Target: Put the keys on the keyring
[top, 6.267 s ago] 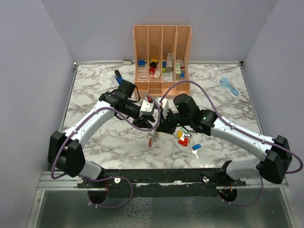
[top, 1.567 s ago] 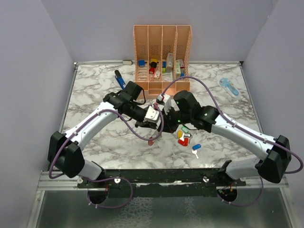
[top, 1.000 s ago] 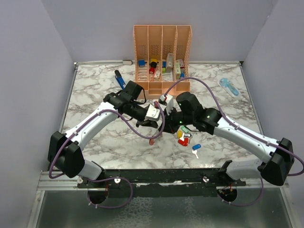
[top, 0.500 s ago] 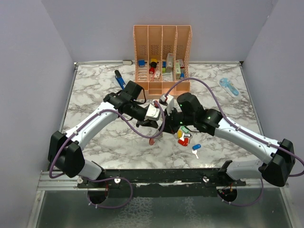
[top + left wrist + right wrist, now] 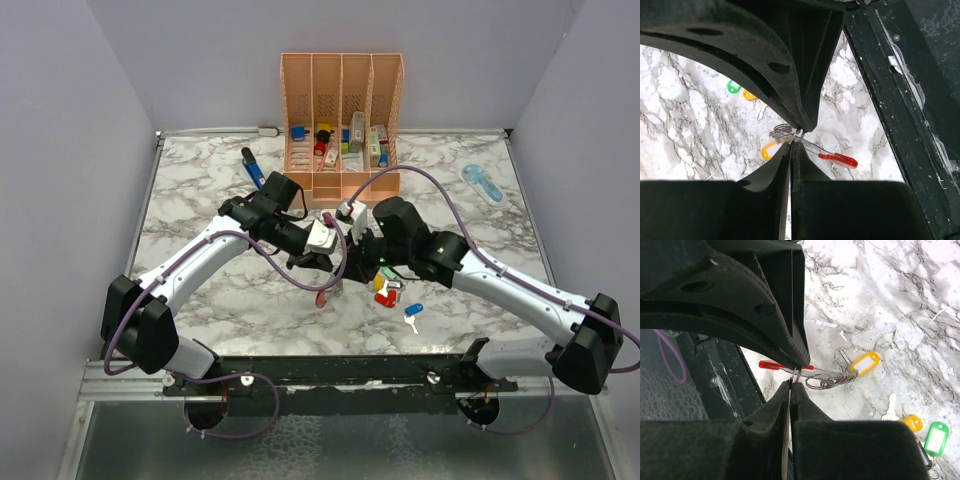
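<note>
Both grippers meet tip to tip over the middle of the table. My left gripper (image 5: pixel 334 268) (image 5: pixel 791 144) is shut on the wire of the keyring (image 5: pixel 782 131), and my right gripper (image 5: pixel 345 266) (image 5: pixel 792 383) is shut on the same keyring (image 5: pixel 829 380) from the other side. A yellow-tagged key (image 5: pixel 864 363) (image 5: pixel 767 150) hangs on the ring. Its red strap (image 5: pixel 320 297) (image 5: pixel 839 159) (image 5: pixel 771 365) dangles below. Loose keys (image 5: pixel 388 288) lie to the right on the marble, among them a green tag (image 5: pixel 936 438) (image 5: pixel 733 87), a yellow head (image 5: pixel 912 423), a blue one (image 5: pixel 414 308) and a white one (image 5: pixel 410 321).
An orange slotted rack (image 5: pixel 341 110) with small items stands at the back. A dark-blue pen-shaped tool (image 5: pixel 252 166) lies left of it and a pale-blue gadget (image 5: pixel 482 183) at the far right. A black rail (image 5: pixel 340 370) runs along the near edge.
The right gripper has stayed shut and the left has closed on the ring. The right gripper has turned slightly and the red strap hangs in nearly the same place.
</note>
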Controlling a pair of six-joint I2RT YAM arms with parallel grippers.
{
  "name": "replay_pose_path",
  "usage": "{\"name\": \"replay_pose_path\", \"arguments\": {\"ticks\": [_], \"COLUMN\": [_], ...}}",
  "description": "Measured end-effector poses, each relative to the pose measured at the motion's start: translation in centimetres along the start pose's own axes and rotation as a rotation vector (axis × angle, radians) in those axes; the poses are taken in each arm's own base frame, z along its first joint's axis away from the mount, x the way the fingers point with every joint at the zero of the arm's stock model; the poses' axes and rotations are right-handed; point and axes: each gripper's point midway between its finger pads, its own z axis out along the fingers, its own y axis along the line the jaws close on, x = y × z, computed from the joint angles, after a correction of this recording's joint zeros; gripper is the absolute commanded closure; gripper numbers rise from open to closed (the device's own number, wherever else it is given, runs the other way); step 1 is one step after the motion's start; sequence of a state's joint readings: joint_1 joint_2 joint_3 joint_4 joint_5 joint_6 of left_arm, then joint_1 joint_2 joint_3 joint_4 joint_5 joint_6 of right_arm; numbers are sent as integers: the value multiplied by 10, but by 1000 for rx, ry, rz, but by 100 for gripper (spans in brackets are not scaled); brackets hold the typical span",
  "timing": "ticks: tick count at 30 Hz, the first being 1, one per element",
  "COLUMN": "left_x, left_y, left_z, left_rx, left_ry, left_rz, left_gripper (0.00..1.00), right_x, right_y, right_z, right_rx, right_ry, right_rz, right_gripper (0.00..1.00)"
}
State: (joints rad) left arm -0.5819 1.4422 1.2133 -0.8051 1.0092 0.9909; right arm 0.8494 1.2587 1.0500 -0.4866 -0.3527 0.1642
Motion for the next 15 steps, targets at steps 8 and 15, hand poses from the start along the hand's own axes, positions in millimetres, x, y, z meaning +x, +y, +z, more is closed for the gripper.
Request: {"name": "replay_pose_path", "arguments": {"ticks": [8, 15], "left_x": [-1, -3], "left_y": [-4, -6], "left_z": [0, 1], "left_rx": [20, 34], "left_ry": [-11, -25], "left_rz": [30, 39], "left_gripper": [93, 87], "right_x": [-1, -4], "right_y": [1, 2], "right_z": [-2, -5], "right_rx": [-2, -5], "right_ry": [-13, -40], "right_rz": [-5, -16], "right_gripper": [99, 99]}}
